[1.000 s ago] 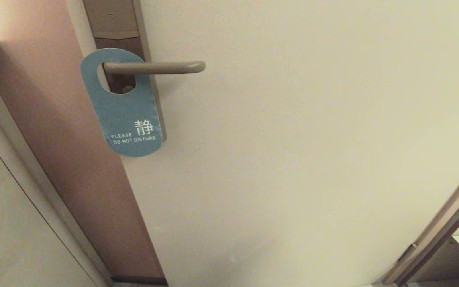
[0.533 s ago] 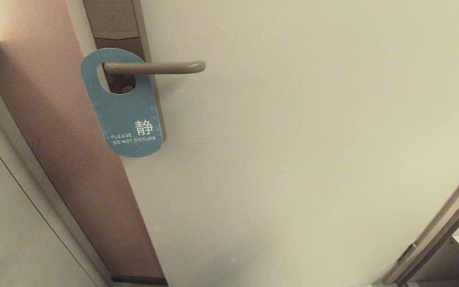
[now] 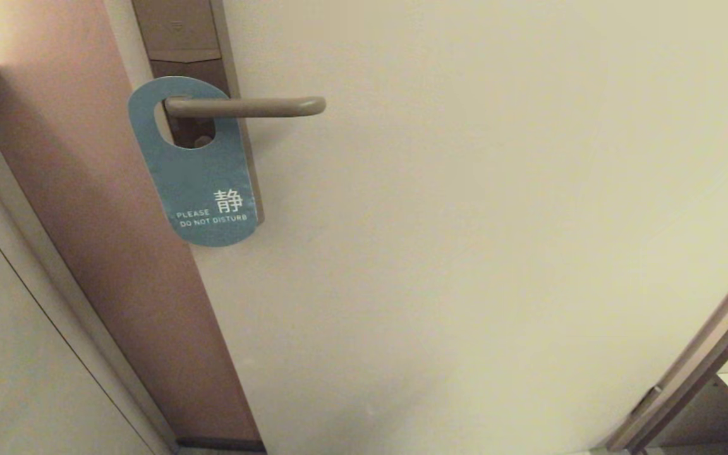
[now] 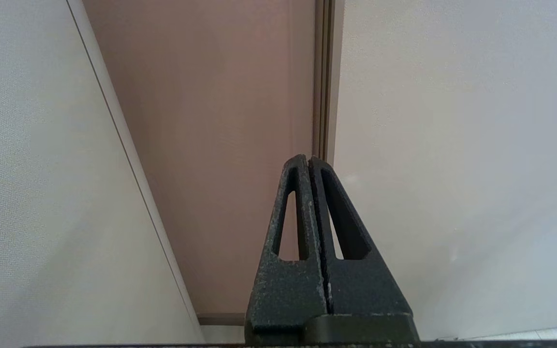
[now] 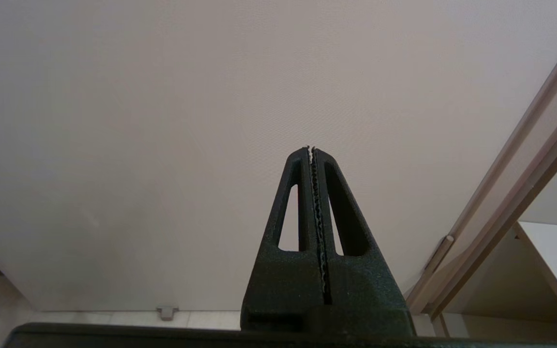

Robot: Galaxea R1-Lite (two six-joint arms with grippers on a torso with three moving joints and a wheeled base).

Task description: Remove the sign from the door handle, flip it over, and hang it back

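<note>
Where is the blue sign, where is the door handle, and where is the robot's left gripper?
sign [image 3: 203, 183], head view, on its teal face above the words.
door handle [image 3: 263, 106], head view, middle of the bar.
left gripper [image 4: 309, 159], left wrist view, at the shut fingertips.

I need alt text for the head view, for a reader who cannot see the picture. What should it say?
A teal sign reading "PLEASE DO NOT DISTURB" hangs by its oval hole on a horizontal bronze door handle, on a pale door. The handle sits on a tall brown plate. No robot arm appears in this view.
</note>
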